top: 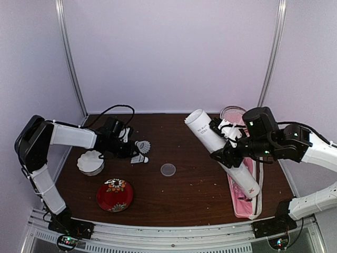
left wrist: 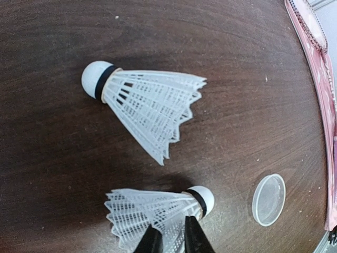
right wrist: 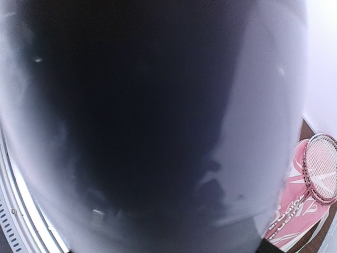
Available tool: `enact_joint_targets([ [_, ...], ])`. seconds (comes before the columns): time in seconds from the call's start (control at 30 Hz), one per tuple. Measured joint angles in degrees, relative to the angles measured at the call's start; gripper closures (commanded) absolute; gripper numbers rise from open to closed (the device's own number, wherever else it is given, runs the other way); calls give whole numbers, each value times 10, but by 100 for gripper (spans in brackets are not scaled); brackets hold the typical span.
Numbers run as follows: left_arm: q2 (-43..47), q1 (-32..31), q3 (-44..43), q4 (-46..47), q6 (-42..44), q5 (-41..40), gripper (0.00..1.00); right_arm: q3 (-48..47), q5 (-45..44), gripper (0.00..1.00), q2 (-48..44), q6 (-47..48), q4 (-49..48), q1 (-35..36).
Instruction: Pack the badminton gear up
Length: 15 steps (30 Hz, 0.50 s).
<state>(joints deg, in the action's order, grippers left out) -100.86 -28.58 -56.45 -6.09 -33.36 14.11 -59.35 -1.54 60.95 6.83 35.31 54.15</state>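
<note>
Shuttlecocks are near-weightless. Their plastic skirts crush easily, so take the cork end with a light squeeze. Near shuttlecock [left wrist: 158, 211] lies on the bench [left wrist: 47, 158], just left of the clear lid [left wrist: 268, 199]. Left gripper [left wrist: 171, 240]: jaws nearly together over its skirt, can't tell if they bite. Right gripper [top: 229, 152] clamps the long white tube [top: 205, 132], right of the lid. It's stiff and smooth, so it may slip.

White links [top: 68, 136], black joints [top: 32, 138], black cable [top: 113, 109]; left end effector [left wrist: 169, 227] apparently dark.
</note>
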Motion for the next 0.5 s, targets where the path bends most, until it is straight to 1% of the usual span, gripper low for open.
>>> enact_joint_targets([
  [0.1,6,0,0,0,2,1,100,2,0,42,0,-3,0,1],
  [0.23,30,0,0,-5,10,1,100,5,0,42,0,-8,-4,3],
  [0.33,64,0,0,-20,19,1,100,5,0,42,0,-8,-7,4],
  [0.5,156,-1,-24,-99,72,-3,100,5,0,42,0,-7,-14,5],
])
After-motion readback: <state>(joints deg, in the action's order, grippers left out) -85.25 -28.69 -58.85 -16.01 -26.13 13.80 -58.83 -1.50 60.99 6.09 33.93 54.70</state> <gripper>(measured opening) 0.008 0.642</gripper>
